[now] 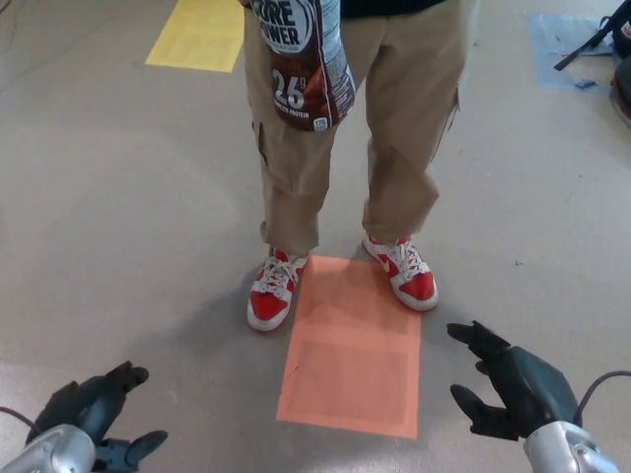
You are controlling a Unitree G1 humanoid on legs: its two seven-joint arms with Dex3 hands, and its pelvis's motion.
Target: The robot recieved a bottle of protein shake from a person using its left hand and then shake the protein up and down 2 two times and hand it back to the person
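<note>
Below, I log grey floor (118,197), orange mat (353,345) centre, yellow mat (202,34) upper left; left hand (94,414) and right hand (513,384) both released, empty.

orange mat (352,360) on grey floor (118,217)

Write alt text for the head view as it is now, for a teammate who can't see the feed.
A person in tan trousers and red and white shoes stands facing the robot, with a protein shake bottle at the picture's top. The left robot hand and right robot hand are low, open and empty. An orange floor mat lies between them.
</note>
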